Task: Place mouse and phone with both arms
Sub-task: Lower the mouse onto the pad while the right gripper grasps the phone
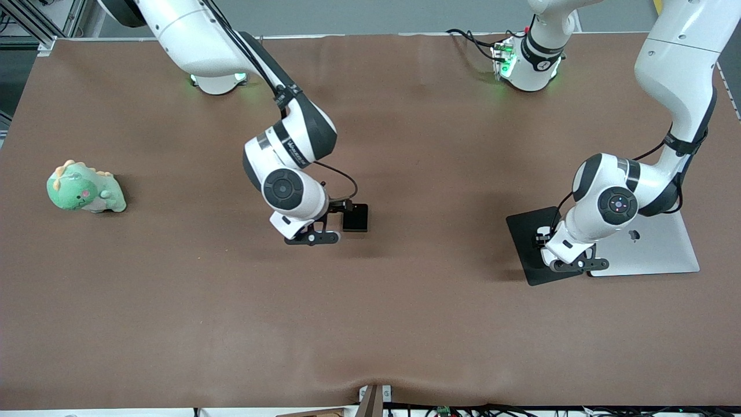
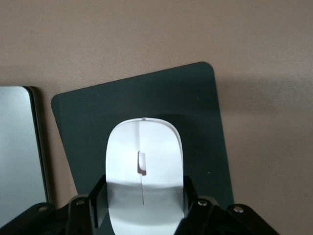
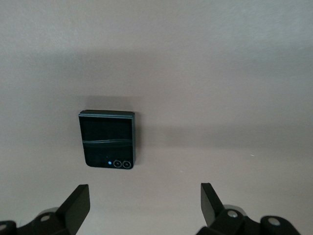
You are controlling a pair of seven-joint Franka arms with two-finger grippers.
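The left gripper [image 2: 142,208] clamps the white mouse [image 2: 143,166] over the black mouse pad [image 2: 195,107]; lower it flat before releasing. The right gripper [image 3: 144,205] hangs wide open, empty, over the phone [image 3: 107,139] lying on the tabletop [image 1: 370,313]

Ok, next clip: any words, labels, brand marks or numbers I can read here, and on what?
None can be read as text.
Right arm: small print on the black band, too blurred to read.
Laptop: a small dark logo on the silver lid, a mark, no letters.
Mouse, phone, mouse pad, plush dinosaur: no lettering visible.
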